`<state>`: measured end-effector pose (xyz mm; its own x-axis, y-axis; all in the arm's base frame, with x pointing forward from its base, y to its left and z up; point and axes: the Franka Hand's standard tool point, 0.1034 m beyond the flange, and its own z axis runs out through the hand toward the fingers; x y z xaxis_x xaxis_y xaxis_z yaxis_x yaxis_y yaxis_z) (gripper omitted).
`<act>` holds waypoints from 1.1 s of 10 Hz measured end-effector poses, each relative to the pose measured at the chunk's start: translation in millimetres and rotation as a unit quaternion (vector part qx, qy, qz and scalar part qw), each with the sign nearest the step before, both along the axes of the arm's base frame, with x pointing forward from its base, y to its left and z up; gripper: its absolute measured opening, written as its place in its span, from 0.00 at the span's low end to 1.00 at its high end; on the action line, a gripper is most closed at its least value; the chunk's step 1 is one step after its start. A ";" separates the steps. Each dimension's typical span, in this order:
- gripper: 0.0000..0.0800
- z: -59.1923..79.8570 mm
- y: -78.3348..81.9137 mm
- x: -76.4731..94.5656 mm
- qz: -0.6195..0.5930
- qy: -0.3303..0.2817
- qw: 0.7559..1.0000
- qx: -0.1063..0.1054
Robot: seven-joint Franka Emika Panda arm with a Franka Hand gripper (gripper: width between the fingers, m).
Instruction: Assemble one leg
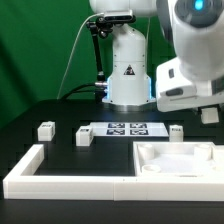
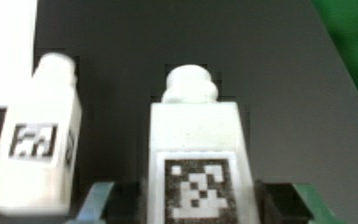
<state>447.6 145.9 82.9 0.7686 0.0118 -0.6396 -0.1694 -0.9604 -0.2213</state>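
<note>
Step in hand, as judged: lift after grasp. The claw [image 2: 194, 198] is closed, its fingers gripping the leg [image 2: 201, 130]. The leg is held above the surface [image 2: 282, 60], with a second leg [image 2: 43, 120] just beside it. The next move calls for carrying the leg, clear of the neighbour.

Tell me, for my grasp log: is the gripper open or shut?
Shut. The gripper has its fingers closed on the leg.

- Leg [image 2: 197, 135]: smooth white plastic, slightly glossy.
- Its tag [image 2: 199, 187]: matt black-and-white print.
- Table [image 1: 50, 108]: matt black.
- Tray-like part [image 1: 170, 147]: smooth white plastic.
- Backdrop [image 1: 40, 40]: green cloth.
</note>
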 end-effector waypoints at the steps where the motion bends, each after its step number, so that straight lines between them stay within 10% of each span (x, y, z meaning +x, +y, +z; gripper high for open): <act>1: 0.36 9.4 -1.7 8.0 0.000 -0.038 0.999 -0.003; 6: 0.36 12.5 -8.8 27.0 -0.019 -0.238 0.970 -0.043; 11: 0.36 49.5 -19.5 68.1 0.003 -0.391 0.919 -0.059</act>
